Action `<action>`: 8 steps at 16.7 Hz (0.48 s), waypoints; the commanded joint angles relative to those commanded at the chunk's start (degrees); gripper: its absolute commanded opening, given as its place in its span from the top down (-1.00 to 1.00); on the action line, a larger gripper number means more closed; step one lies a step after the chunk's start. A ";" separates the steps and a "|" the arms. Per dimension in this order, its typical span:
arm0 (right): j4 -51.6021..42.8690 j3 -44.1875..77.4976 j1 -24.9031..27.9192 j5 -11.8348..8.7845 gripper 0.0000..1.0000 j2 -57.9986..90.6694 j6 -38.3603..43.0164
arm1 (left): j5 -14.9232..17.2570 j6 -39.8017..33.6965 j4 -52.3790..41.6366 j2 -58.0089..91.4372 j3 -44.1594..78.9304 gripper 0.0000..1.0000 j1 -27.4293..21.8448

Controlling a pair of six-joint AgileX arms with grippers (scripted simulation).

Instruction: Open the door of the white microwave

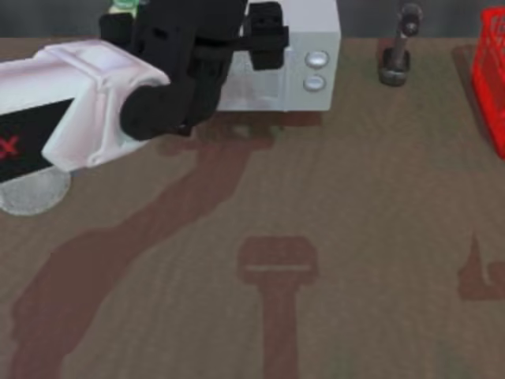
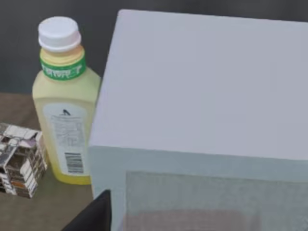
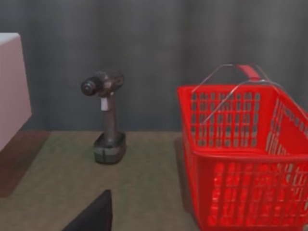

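The white microwave (image 1: 312,35) stands at the table's back, middle. Its two silver knobs (image 1: 316,69) face the front. The door (image 1: 251,91), with its grey mesh window, lies flush against the front. My left gripper (image 1: 267,28) hovers open in front of the microwave's door, holding nothing. In the left wrist view the microwave's top (image 2: 207,82) and the door window (image 2: 216,202) fill the picture, with one black fingertip (image 2: 98,214) by the door's edge. My right arm is out of the top view; only a black fingertip of its gripper (image 3: 96,216) shows, in the right wrist view.
A yellow bottle (image 2: 65,106) and a mirrored cube (image 2: 19,159) stand beside the microwave's left. A drill (image 1: 397,51) stands upright right of the microwave. A red basket (image 1: 491,79) sits at the right edge. A grey disc (image 1: 31,189) lies at the left edge.
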 joint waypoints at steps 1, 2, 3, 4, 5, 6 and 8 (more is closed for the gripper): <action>0.00 0.00 0.00 0.00 -1.00 0.00 0.00 | -1.51 -0.89 -0.10 4.52 3.09 -1.00 -1.72; 0.00 0.00 0.00 0.00 -1.00 0.00 0.00 | -2.86 -1.70 -0.17 8.55 5.87 -1.00 -3.26; 0.00 0.00 0.00 0.00 -1.00 0.00 0.00 | -4.03 -2.42 -0.22 12.03 8.31 -1.00 -4.62; 0.00 0.00 0.00 0.00 -1.00 0.00 0.00 | -5.02 -3.03 -0.25 14.91 10.38 -1.00 -5.77; 0.00 0.00 0.00 0.00 -1.00 0.00 0.00 | -5.81 -3.53 -0.26 17.18 12.05 -1.00 -6.71; 0.00 0.00 0.00 0.00 -1.00 0.00 0.00 | -6.40 -3.91 -0.26 18.84 13.29 -1.00 -7.41; 0.00 0.00 0.00 0.00 -1.00 0.00 0.00 | -6.92 -4.26 -0.25 20.32 14.41 -1.00 -8.04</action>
